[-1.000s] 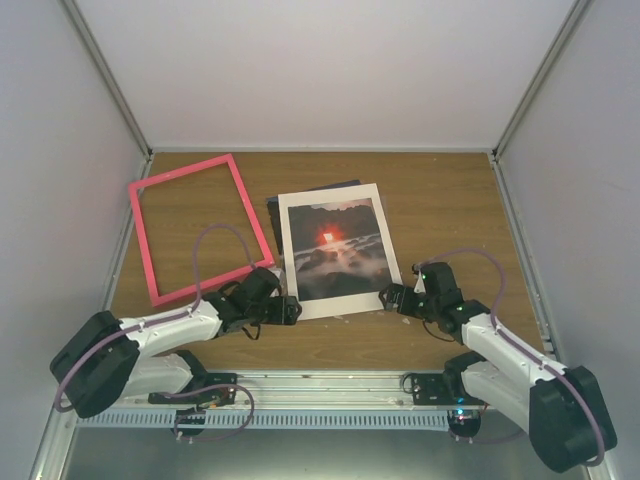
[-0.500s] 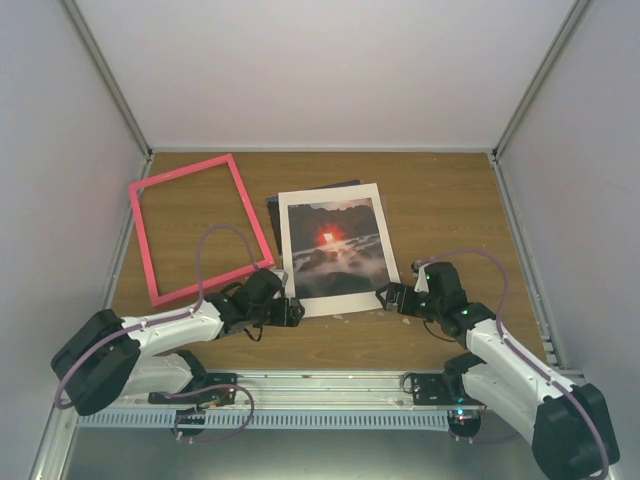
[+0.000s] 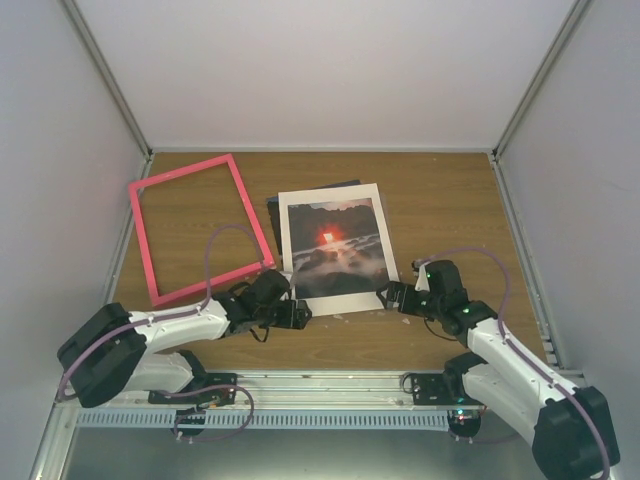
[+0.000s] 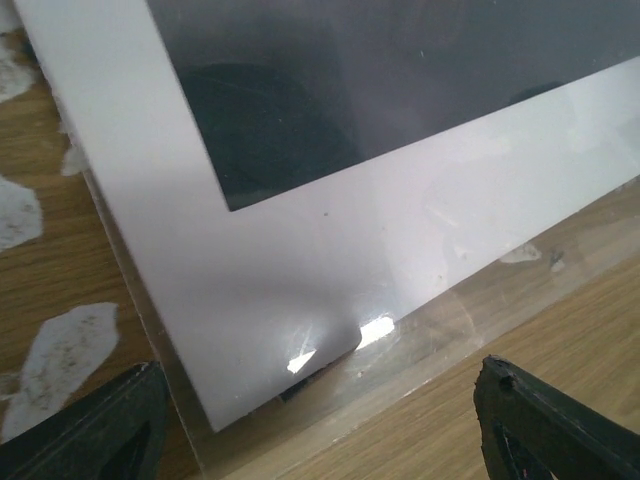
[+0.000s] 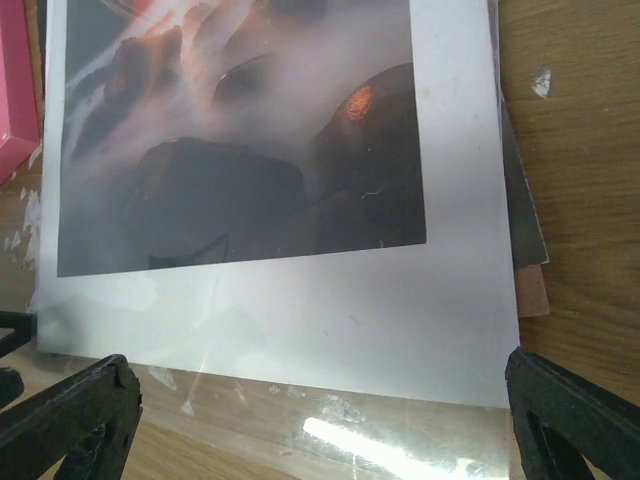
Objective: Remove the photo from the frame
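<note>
From above, you see the frame [image 3: 143,243] lying empty at left, the photo [image 3: 335,250] just beside it under a mat [image 3: 345,295]. In your left wrist view the left gripper [image 4: 320,390] gapes at the mat's corner; in the right, the right gripper [image 5: 318,375] gapes before the photo.

Frame [image 3: 143,243]: thin pink-red rectangle, empty, bare desk [image 3: 440,210] showing through it. Lies flat and skewed, far left.
Photo [image 3: 333,248]: glossy seascape with dark rocks, mist and a red-orange sun. Out of the frame, flat, face up beneath a white mat [image 3: 340,301], close at the frame's 3 o'clock.
</note>
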Controlling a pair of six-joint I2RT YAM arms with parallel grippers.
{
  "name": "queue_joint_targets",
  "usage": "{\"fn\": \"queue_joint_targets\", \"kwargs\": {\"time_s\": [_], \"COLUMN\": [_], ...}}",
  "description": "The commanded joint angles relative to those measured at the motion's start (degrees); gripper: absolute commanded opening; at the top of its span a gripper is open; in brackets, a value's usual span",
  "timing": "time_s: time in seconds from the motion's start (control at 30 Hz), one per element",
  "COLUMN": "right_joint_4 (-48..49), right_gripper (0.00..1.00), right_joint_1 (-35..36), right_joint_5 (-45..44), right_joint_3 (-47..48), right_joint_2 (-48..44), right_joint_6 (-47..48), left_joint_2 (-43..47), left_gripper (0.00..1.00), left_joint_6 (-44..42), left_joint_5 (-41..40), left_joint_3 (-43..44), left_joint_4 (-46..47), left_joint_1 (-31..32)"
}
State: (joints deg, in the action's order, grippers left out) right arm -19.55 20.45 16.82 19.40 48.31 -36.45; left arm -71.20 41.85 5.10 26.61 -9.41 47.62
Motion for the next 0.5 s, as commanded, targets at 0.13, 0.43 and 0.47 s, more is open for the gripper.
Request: {"fn": "queue_joint_targets", "kwargs": {"time_s": [0.13,0.43,0.47], "right_joint_4": [-0.9,5.7,6.1], "right_gripper": [1.0,1.0,1.0], "right_joint_1": [-0.5,-0.5,-0.4], "right_joint_5": [-8.5,-3.7,-2.9], "right_joint_3": [0.8,-0.5,-0.6], "right_joint_2": [2.2,8.4,8.7], "right_joint_6": [-0.7,0.5,0.6], "left_joint_2": [-1.3,-2.2,-2.4], "left_gripper": [0.84,0.84,0.84], "left_joint_6": [0.4,0.6,0.6], "left_joint_5": [-0.9,-1.3,-1.3], "left_joint_3": [2.3,2.0,2.0], "left_joint_4": [3.0,3.5,3.6], "left_joint_1": [1.3,1.3,1.3]}}
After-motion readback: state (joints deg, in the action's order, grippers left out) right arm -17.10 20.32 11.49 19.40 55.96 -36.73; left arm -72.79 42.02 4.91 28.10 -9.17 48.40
